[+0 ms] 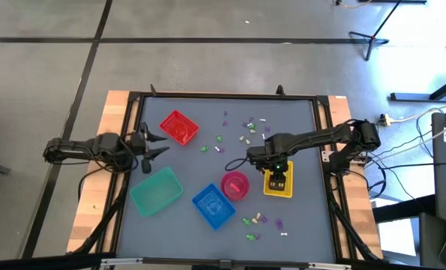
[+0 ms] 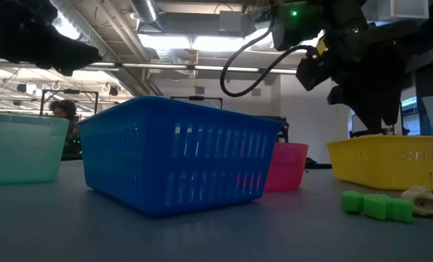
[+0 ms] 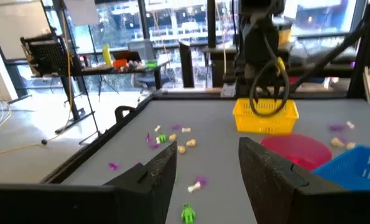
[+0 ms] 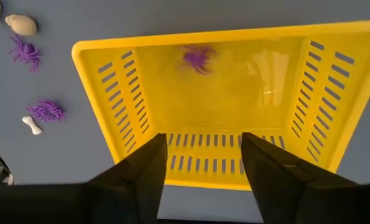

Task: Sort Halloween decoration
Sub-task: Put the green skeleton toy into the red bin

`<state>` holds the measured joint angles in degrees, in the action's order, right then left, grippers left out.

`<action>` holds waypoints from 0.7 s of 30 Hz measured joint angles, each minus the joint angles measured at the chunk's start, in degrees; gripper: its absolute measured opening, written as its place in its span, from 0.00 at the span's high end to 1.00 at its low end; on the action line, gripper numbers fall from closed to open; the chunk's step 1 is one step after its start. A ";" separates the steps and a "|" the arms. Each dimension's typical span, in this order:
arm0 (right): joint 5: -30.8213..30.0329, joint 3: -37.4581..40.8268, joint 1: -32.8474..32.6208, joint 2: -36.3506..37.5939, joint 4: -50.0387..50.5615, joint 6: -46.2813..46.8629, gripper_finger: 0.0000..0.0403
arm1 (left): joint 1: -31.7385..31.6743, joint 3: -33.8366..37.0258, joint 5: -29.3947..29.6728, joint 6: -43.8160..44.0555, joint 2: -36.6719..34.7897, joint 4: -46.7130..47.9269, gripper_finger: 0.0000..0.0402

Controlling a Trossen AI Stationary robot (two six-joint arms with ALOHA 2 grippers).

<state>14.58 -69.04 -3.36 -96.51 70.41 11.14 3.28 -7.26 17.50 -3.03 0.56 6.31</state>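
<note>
A yellow basket (image 4: 234, 106) is filling the right wrist view, holding one purple spider (image 4: 197, 58) near its upper rim. The right gripper (image 1: 279, 174) is hovering over it at centre right of the high view, jaws spread and empty. Five containers are sitting there: red basket (image 1: 179, 127), teal basket (image 1: 156, 190), blue basket (image 1: 213, 205), pink bowl (image 1: 234, 184) and the yellow one. Loose Halloween decoration (image 1: 246, 129) is lying scattered at upper centre and lower centre. The left gripper (image 1: 157, 144) is moving at left, jaws spread.

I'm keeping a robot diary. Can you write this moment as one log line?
right gripper: open over yellow basket | purple spider: in basket | left gripper: open, moving near red basket
</note>
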 joint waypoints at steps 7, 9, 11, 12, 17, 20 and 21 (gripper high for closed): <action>-0.03 -0.02 0.00 0.49 0.46 -4.01 0.48 | 0.00 -0.01 -1.40 -0.08 6.48 -16.87 0.61; -1.41 -0.02 -0.02 1.50 0.45 -5.08 0.48 | -0.01 -0.01 -1.89 0.03 9.65 -20.89 0.61; -4.65 -0.02 -0.02 3.04 0.18 -5.71 0.48 | -0.01 0.00 -1.94 1.98 13.28 -23.62 0.61; -6.69 -0.02 0.00 4.00 0.06 -5.94 0.48 | 0.00 0.00 -1.87 3.45 15.33 -24.53 0.61; -15.26 0.22 0.00 9.65 -2.31 -8.40 0.48 | -0.01 -0.01 -0.53 9.34 26.54 -31.27 0.61; -17.00 2.29 0.00 13.88 -7.32 -11.18 0.48 | -0.01 -0.01 0.00 10.54 32.72 -36.88 0.61; -17.02 3.33 0.00 15.31 -9.40 -12.30 0.48 | 0.01 -0.01 0.00 10.65 34.74 -39.10 0.61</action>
<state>-2.44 -65.71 -3.36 -81.20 61.01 -1.16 3.29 -7.27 17.50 7.62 35.29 -32.80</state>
